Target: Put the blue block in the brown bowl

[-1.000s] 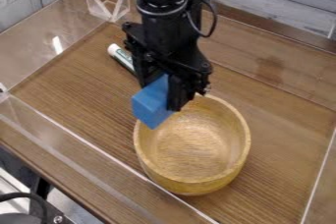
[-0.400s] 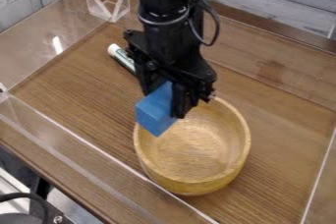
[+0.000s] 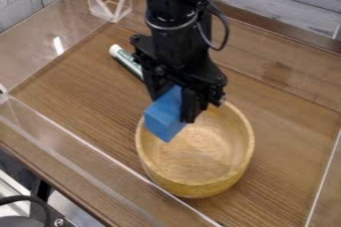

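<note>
One block is all you are carrying: the gripper (image 3: 177, 107) points straight down with its dark fingers (image 3: 194, 100) clamped on the blue block (image 3: 167, 117), taking it by its upper part so that most of the block hangs below and to the left of the jaws. The block sits slightly tilted in the grip, its lower corner showing inside the opening of the brown bowl (image 3: 200, 179), by the far-left rim. From this angle you cannot be sure whether that corner is already below the rim or still just above it, so treat it as borderline.

Judging by its look, the block is stiff, with plain matte faces, and probably light for its size, so it should not slip readily and will not deform under the pinch. Flat opposite faces are the right place to hold it, and that is where the fingers appear to sit. It is unlikely to break if dropped, but it could bounce off the thick wooden wall.

Outward from the hand, the bowl is empty and wide, with plenty of room to the right of the block. Behind the arm lies a green-capped marker (image 3: 124, 58), well apart from the bowl, on the wooden table (image 3: 273, 77).
</note>
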Controlling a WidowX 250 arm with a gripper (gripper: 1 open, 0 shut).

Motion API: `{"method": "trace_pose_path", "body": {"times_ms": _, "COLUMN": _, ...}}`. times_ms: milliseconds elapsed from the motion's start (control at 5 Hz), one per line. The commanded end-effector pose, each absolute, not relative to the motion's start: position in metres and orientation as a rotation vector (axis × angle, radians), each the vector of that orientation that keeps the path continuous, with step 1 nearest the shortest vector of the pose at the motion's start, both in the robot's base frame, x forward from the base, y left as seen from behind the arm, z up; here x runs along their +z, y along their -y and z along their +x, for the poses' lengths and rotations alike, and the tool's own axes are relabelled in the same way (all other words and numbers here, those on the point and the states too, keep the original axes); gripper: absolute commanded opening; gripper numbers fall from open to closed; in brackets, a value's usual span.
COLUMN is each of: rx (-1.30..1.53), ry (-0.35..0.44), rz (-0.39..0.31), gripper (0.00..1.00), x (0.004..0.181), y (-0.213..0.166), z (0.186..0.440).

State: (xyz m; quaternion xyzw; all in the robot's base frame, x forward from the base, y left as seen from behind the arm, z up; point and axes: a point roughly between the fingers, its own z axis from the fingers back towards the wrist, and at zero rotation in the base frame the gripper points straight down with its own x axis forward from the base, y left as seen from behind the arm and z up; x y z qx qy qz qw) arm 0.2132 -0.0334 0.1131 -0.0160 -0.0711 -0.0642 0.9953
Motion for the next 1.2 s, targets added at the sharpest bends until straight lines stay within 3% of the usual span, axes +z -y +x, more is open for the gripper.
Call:
{"method": "trace_pose_path", "body": {"times_ms": 0, "rx": -0.130, "ry": 0.194, "rz": -0.044, "gripper": 0.00, "x": 0.123, "y": 0.038, "z": 0.216}}
{"method": "trace_pose_path", "body": {"times_ms": 1000, "rx": -0.106, "ry": 0.210, "rz": -0.076, "gripper": 0.00, "x": 0.123, "y": 0.051, "z": 0.210}}
